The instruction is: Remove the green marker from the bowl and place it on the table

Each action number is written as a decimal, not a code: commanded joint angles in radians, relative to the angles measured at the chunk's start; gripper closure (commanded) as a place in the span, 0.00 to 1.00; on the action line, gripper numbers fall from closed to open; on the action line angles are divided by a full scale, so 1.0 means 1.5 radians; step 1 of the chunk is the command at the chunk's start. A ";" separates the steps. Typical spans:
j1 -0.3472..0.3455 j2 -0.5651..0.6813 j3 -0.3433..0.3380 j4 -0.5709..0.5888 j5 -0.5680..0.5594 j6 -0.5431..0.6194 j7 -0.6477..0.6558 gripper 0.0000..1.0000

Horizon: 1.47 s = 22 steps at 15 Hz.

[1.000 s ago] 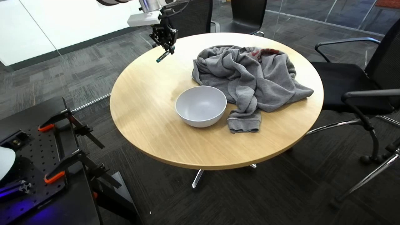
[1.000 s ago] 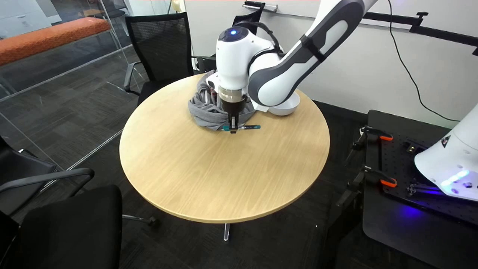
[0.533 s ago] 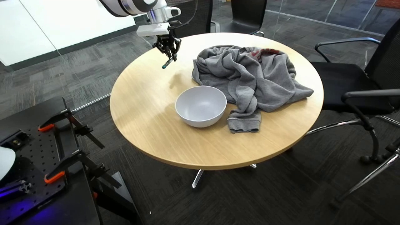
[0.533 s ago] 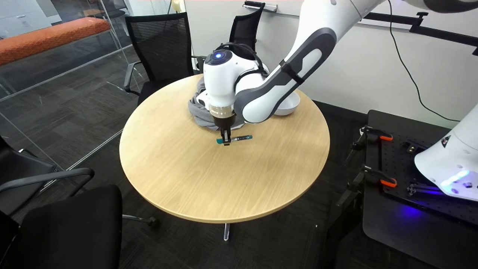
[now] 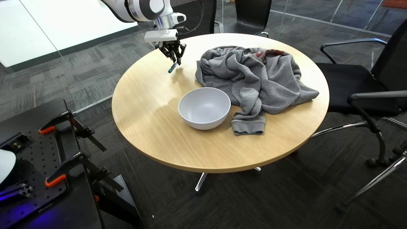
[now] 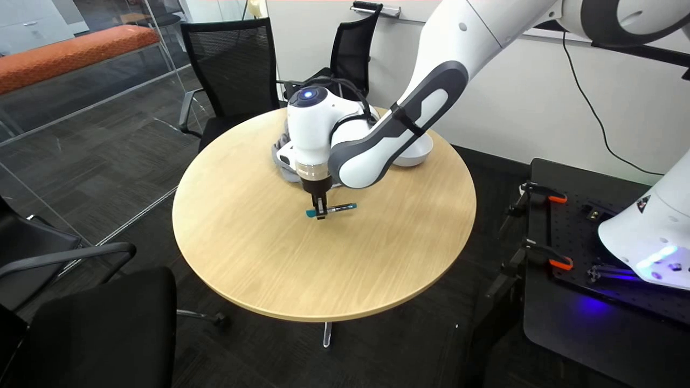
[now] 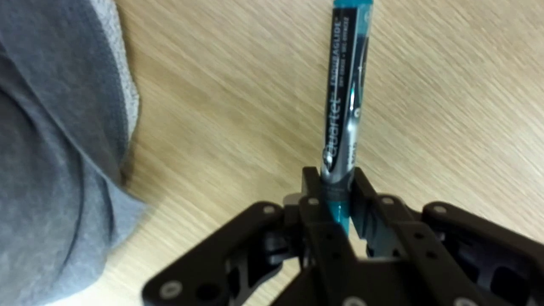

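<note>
The green marker, teal with a black and silver label, shows in the wrist view (image 7: 342,93) and in both exterior views (image 5: 172,68) (image 6: 343,207). My gripper (image 7: 335,182) is shut on it near its teal cap end; the long body sticks out beyond the fingertips. In both exterior views the gripper (image 5: 176,61) (image 6: 321,212) points down, low over the round wooden table (image 5: 149,108). The marker lies roughly level; whether it touches the table I cannot tell. The light grey bowl (image 5: 203,125) stands apart from the gripper, with nothing in it; it is partly behind the arm in an exterior view (image 6: 415,155).
A crumpled grey sweatshirt (image 5: 248,76) lies on the table beside the bowl; its edge shows at the left of the wrist view (image 7: 55,148). Black chairs (image 6: 232,70) stand around the table. A black stand with clamps (image 6: 560,261) carries the robot base.
My gripper has come down toward the table with the marker held in it, moving away from the sweatshirt in an exterior view. The bowl and sweatshirt have not moved.
</note>
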<state>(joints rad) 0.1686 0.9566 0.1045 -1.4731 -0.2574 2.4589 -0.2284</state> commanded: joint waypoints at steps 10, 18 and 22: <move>0.007 -0.021 -0.006 -0.006 0.008 0.007 0.006 0.01; 0.021 -0.119 -0.022 -0.100 0.006 0.066 0.070 0.00; 0.039 -0.191 -0.030 -0.169 0.011 0.051 0.139 0.00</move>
<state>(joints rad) 0.1937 0.7909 0.0880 -1.5926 -0.2509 2.5328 -0.1044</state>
